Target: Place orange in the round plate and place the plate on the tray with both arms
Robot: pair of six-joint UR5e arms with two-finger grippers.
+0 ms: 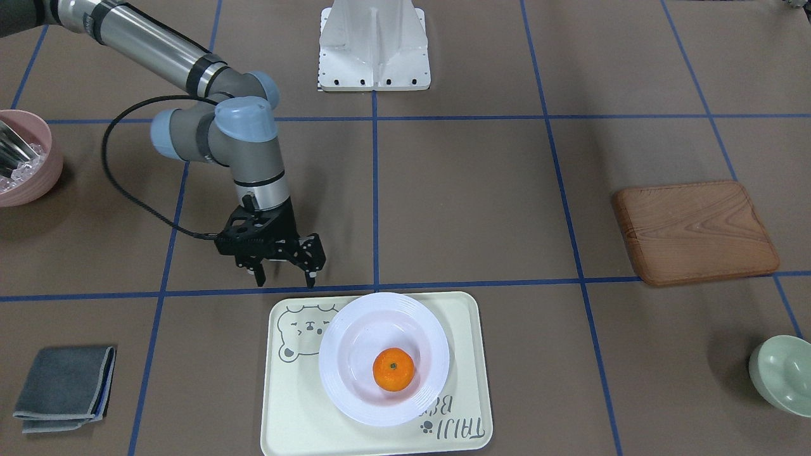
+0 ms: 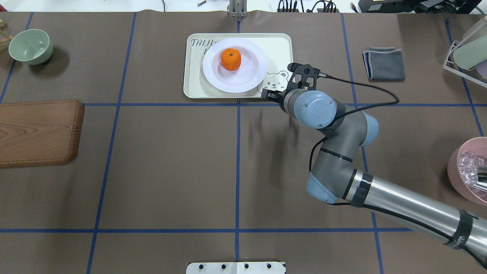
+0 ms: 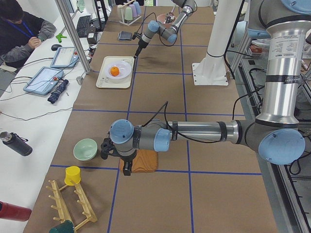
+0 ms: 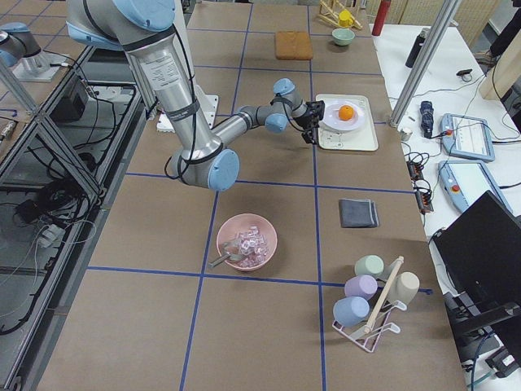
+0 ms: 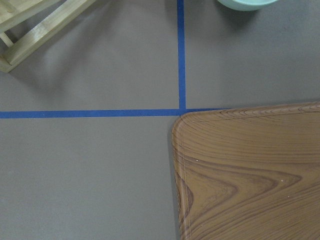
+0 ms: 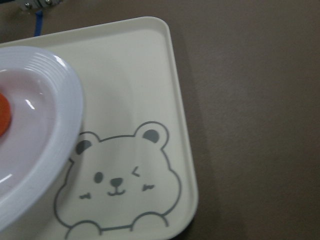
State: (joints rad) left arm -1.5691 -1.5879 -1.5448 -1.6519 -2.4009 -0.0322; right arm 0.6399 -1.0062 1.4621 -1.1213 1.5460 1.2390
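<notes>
Presently right arm (image 1: 253,152) is bent wrist-down, jaws spread empty just beside tray (image 1: 285,418) corner; orange (image 1: 393,369) is seated in round plate (image 1: 331,358) on tray; jaws of left arm (image 3: 194,132): cannot tell whether open or shut.

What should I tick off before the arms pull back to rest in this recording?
1. Orange lying inside the round plate: ok.
2. Round plate resting on the tray, within its edges: ok.
3. Right pincer open and holding nothing: ok.
4. Right pincer apart from the plate, by the tray's bear corner: ok.
5. Left pincer open or shut: cannot tell, as it shows only in the side view, near the wooden board.
</notes>
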